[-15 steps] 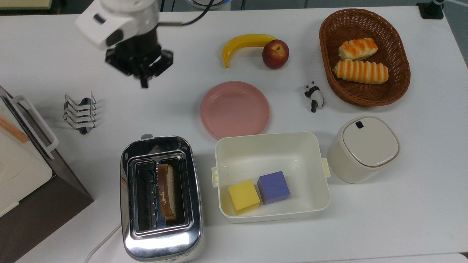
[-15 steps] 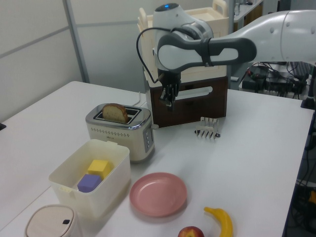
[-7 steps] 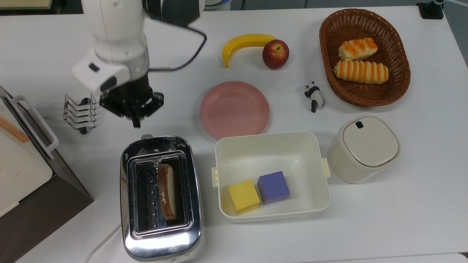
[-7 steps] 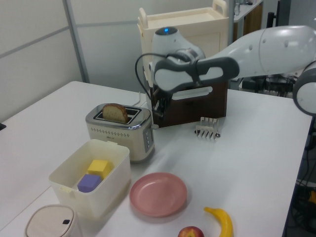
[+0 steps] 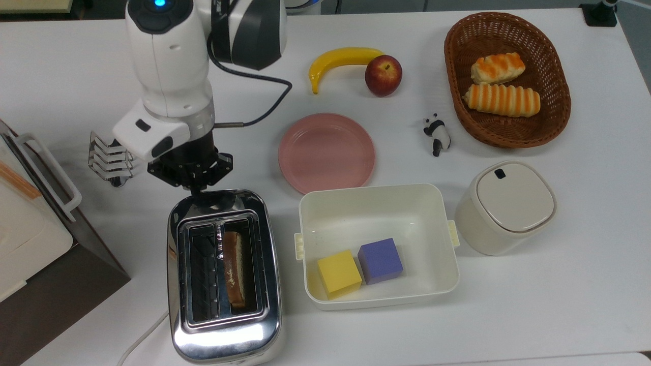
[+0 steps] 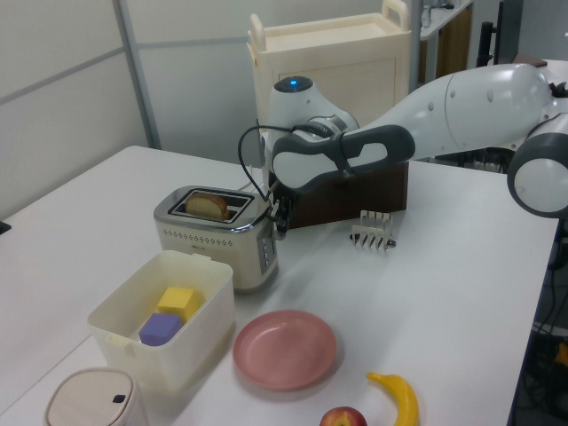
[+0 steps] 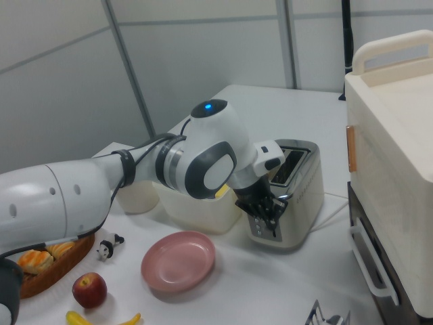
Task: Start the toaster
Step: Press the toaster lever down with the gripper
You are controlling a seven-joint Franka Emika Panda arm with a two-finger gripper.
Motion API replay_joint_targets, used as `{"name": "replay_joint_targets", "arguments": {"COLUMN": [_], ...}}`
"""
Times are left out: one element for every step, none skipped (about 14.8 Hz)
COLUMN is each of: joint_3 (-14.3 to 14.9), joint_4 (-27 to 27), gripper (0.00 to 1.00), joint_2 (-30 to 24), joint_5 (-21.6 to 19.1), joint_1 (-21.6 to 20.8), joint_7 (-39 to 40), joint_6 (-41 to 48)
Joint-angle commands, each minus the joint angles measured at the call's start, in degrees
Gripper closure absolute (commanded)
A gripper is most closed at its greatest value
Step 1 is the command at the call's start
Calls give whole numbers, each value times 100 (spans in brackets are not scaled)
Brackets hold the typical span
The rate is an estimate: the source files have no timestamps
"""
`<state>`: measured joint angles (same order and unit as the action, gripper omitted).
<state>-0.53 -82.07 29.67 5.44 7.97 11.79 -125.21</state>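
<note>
Toaster [image 5: 224,277]: sitting at the table's near edge in the top view, just left of the white bin [image 5: 379,203]; a bread slice [image 5: 234,274] is standing low in one slot.
Gripper [image 5: 196,189]: pointing down at the toaster's lever end, its tip touching the chrome edge there (the lever itself is hidden under it).
Fingers: lying drawn together into one narrow tip, grasping nothing.
Toast rack [image 5: 109,157]: standing beside the gripper, on the top view's left.
Pink plate [image 5: 326,152]: lying near the bin.
</note>
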Motion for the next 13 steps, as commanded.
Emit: {"name": "replay_joint_targets", "arguments": {"joint_3": [0, -8, -9, -9, -9, -9, -9, -9, -9, -9, -9, -9, -9], "joint_4": [-107, -107, -116, -125, -125, -125, -125, -125, -125, -125, -125, -125, -125], "gripper": [100, 100, 100, 100, 100, 100, 100, 100, 100, 100, 100, 100, 100], "joint_2": [223, 275, 319, 372, 407, 425, 434, 434, 434, 434, 434, 434, 434], "joint_5": [-78, -69, -69, -61, -43, -34, -34, -34, -34, -34, -34, -34, -34], "joint_1": [-50, -58, -58, -119, -129, -129, -129, -129, -137, -137, -137, -137, -137], "joint_7": [139, 140, 140, 131, 131, 131, 122, 122, 113, 113, 104, 104, 96], "joint_6": [-293, -293, -293, -293, -293, -293, -293, -293, -293, -293, -293, -293, -293]}}
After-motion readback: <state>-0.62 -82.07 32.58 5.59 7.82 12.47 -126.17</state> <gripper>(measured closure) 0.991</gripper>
